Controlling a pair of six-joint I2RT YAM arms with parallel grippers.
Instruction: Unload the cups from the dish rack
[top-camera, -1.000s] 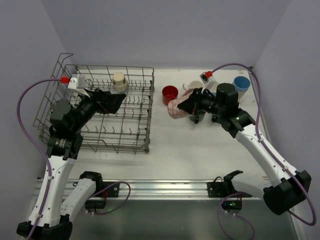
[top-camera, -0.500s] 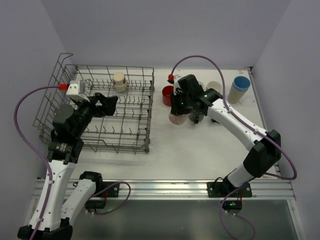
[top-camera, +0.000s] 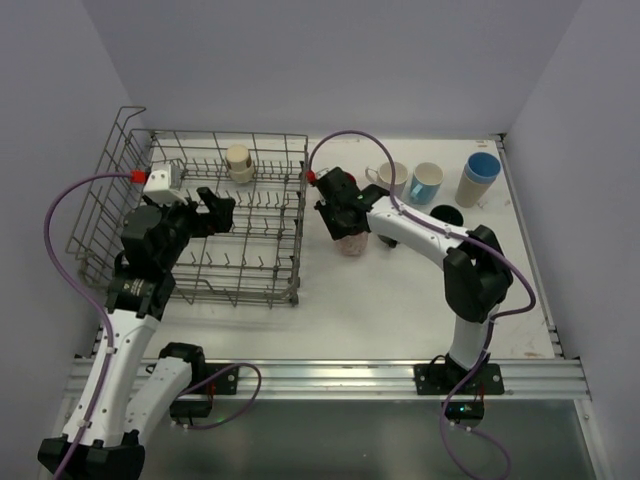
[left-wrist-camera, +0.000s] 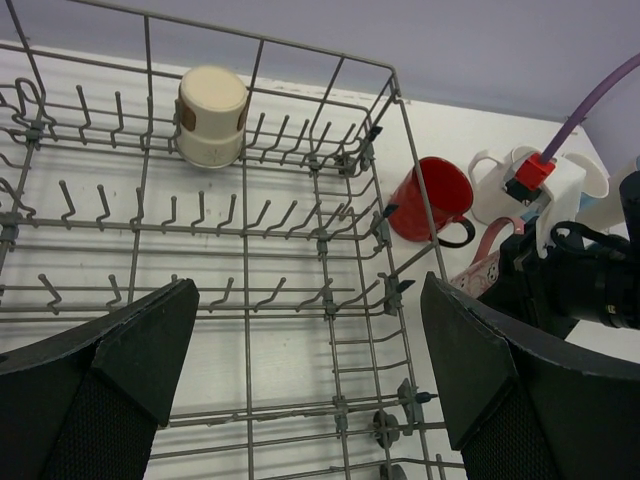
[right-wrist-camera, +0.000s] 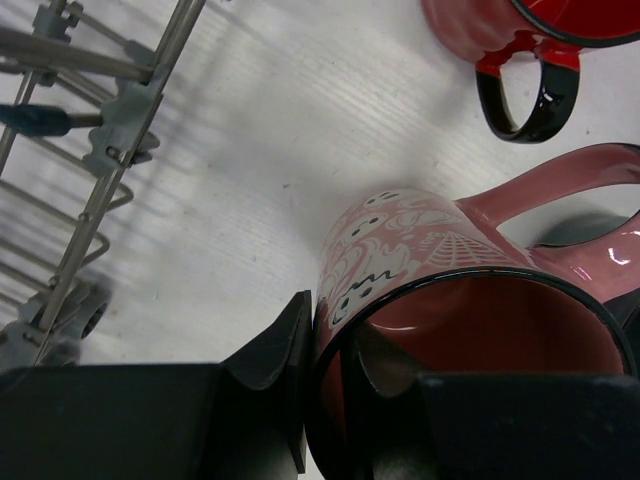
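right gripper (right-wrist-camera: 325, 365) grips the pink mug (right-wrist-camera: 420, 250) by its rim, one finger inside and one outside. the mug sits just right of the dish rack (top-camera: 298, 215), long axis near vertical, mouth up, handle turned right. red mug (left-wrist-camera: 430, 198) lies just beyond it on the far side. bare table (top-camera: 400, 300) opens near and right. left gripper (left-wrist-camera: 310, 370) hangs over the rack, fingers wide apart, gripping nothing. cream cup (top-camera: 238, 162) stands at the rack's far edge.
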